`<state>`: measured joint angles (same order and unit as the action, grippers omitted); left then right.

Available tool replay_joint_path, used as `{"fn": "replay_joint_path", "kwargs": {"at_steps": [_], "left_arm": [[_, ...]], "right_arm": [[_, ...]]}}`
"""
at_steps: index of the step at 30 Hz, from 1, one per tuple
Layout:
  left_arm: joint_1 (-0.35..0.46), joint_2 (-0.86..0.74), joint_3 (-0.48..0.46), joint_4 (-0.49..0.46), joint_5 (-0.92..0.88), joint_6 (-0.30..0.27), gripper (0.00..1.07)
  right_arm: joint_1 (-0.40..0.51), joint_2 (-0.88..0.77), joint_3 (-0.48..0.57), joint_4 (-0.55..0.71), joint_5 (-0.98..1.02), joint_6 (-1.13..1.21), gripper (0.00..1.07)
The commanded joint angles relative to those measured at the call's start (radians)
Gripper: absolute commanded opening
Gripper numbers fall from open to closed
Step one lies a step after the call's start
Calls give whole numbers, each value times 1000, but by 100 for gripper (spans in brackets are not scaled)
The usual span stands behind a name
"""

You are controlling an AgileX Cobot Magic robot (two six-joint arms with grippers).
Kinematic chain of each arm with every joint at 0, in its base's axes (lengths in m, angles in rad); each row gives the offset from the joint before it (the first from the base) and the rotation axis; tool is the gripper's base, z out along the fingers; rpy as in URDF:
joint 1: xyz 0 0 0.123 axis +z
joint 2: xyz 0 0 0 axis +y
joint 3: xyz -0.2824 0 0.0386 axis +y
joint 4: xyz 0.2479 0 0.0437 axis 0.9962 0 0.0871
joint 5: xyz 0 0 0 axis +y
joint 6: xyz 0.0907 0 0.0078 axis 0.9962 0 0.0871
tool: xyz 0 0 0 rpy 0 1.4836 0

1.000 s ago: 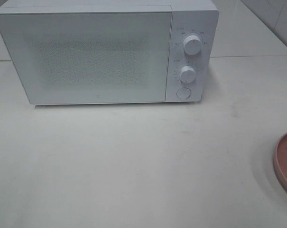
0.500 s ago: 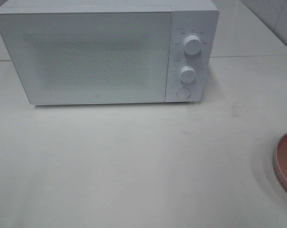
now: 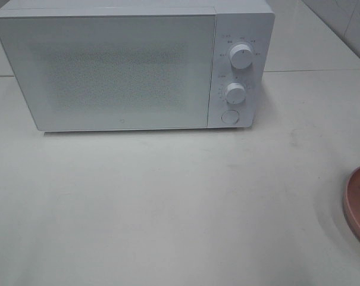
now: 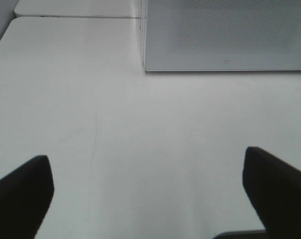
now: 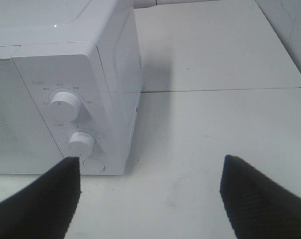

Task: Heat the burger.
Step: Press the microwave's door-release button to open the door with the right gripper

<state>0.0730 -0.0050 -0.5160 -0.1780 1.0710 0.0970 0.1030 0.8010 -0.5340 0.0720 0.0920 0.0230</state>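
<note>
Both hands are empty with fingers spread wide: the left hand [image 4: 149, 199] hangs over the bare desk [image 3: 168, 208] facing the oven's door, and the right hand [image 5: 150, 199] faces its control panel. Only a sliver of the right hand shows in the high view. There the white microwave [image 3: 135, 65] fills the desk's 11 to 12 o'clock area, its door [image 3: 108, 71] shut. A pink plate [image 3: 359, 202] is cut off by the frame at 3 o'clock. The burger appears in no view, so whether it sits on that plate cannot be told. The panel carries an upper knob [image 3: 241, 57], a lower knob [image 3: 234, 93] and a round button [image 3: 229, 117] beneath them. Opening the door looks like the step in hand. Probably the right hand should press that button squarely with one fingertip, clear of the lower knob, while the left stays out of the door's swing.
</note>
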Motion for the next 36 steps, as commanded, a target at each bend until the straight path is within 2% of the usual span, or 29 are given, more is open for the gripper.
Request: {"fn": "replay_joint_path", "kwargs": {"at_steps": [1, 12, 15, 17, 22, 24, 25, 26, 28, 29, 31, 32, 33, 34, 36], "left_arm": [[1, -25, 1, -8, 0, -6, 98], [1, -25, 1, -8, 0, -6, 98], [1, -25, 1, -8, 0, -6, 98], [1, -25, 1, -8, 0, -6, 98], [1, -25, 1, -8, 0, -6, 98], [1, -25, 1, -8, 0, -6, 98], [1, -25, 1, -8, 0, -6, 98], [1, -25, 1, -8, 0, -6, 98], [1, -25, 1, -8, 0, -6, 98], [1, -25, 1, -8, 0, -6, 98], [1, -25, 1, -8, 0, -6, 98], [1, -25, 1, -8, 0, -6, 98], [1, -25, 1, -8, 0, -6, 98], [1, -25, 1, -8, 0, -6, 98], [1, -25, 1, -8, 0, -6, 98]], "right_arm": [[-7, 40, -3, -2, -75, 2, 75], [-6, 227, -3, -9, -343, -23, 75], [-6, 285, 42, 4, -511, -23, 75], [3, 297, 56, 18, -551, -23, 75], [92, 350, 95, 114, -657, -135, 75], [152, 389, 110, 204, -723, -200, 75], [152, 389, 110, 204, -723, -200, 75], [192, 416, 123, 271, -778, -238, 75], [209, 426, 128, 298, -797, -254, 75], [253, 449, 137, 353, -846, -290, 75], [277, 463, 141, 384, -870, -311, 75], [321, 492, 143, 447, -914, -353, 75], [321, 492, 143, 447, -914, -353, 75], [370, 522, 143, 510, -957, -393, 75], [391, 535, 143, 534, -977, -406, 75]]}}
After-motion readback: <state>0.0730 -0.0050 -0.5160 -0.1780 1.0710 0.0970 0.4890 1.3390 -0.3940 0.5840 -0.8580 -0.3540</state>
